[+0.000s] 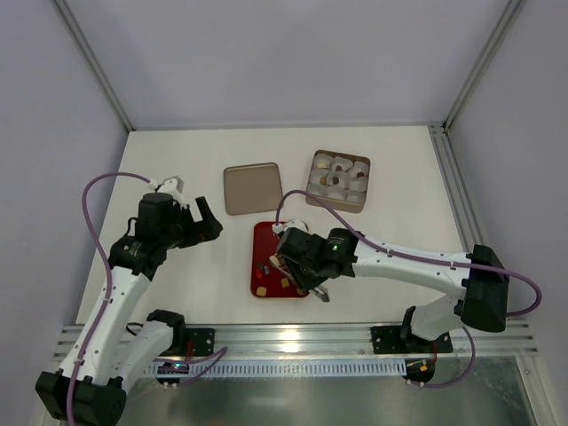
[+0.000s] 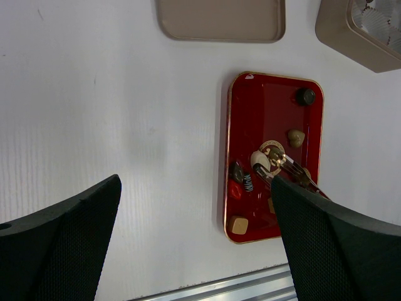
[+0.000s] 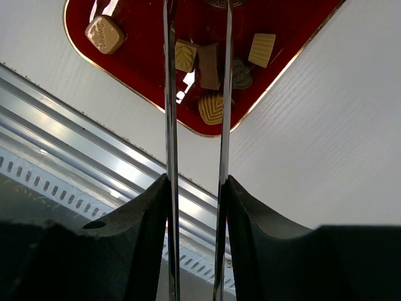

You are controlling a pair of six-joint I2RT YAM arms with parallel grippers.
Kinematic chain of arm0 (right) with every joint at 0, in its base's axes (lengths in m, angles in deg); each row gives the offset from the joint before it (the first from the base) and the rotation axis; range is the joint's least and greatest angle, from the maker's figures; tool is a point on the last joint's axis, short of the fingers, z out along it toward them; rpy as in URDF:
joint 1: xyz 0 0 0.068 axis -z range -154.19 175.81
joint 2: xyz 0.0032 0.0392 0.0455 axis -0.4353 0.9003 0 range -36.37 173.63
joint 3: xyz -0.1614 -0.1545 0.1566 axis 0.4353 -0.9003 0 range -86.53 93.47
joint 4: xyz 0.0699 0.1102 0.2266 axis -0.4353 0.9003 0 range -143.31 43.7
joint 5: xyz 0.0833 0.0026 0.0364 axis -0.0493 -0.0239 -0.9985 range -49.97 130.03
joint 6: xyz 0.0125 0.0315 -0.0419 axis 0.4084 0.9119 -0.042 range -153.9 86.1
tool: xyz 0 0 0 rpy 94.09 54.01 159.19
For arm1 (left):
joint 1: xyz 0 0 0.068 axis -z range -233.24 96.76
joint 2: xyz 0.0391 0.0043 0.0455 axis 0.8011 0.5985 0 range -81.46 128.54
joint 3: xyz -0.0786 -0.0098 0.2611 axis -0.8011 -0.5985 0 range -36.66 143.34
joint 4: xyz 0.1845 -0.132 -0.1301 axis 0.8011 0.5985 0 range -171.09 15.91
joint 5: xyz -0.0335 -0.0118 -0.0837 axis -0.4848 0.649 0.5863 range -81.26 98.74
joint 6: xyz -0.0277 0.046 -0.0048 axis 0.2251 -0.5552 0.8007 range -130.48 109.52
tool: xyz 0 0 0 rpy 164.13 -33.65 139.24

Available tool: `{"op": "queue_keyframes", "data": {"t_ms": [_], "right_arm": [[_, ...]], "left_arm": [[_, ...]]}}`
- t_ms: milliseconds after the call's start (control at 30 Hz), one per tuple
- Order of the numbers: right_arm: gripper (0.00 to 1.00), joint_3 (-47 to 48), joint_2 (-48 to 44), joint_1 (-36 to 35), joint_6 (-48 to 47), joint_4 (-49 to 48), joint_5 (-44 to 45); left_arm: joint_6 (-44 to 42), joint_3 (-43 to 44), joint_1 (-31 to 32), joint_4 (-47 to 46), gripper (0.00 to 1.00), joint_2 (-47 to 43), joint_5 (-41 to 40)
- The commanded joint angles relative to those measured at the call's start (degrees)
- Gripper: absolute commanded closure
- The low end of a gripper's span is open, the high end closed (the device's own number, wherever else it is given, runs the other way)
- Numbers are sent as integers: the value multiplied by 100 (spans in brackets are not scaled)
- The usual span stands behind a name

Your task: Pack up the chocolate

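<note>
Several chocolate pieces (image 3: 208,66) on the red tray (image 2: 263,106), beneath tweezers (image 3: 168,125) pinched in the partly closed right hand (image 3: 196,182), left hand (image 2: 195,182) gaping empty left of the tray.

Tan square chocolate (image 3: 103,34): raised letters run slantwise across its top and seem to read "sweet"; it lies in the near left corner of the red tray (image 3: 141,31).
Gold emblem (image 2: 274,146): a round printed seal on the red tray's floor, about mid-tray. It has a ring of lettering too small to read and is partly covered.
Dark piece (image 2: 249,185): lies just inside the red tray's left rim; its white marks look like letters, but I can't read them.
Ribbed chocolates (image 3: 212,108): at the red tray's near right corner, they carry moulded ridges only, no words.
</note>
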Motion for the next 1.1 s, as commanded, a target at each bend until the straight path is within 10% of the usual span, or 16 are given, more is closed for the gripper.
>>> {"op": "queue_keyframes", "data": {"t_ms": [0,1067], "right_arm": [[58,203,10,-30,-75,-148,140],[68,177,-597,410,-146,-51,43]], "left_arm": [[25,7,12,-72,0,-22,-18],[34,-2,12,-81,0,-39,-9]]}}
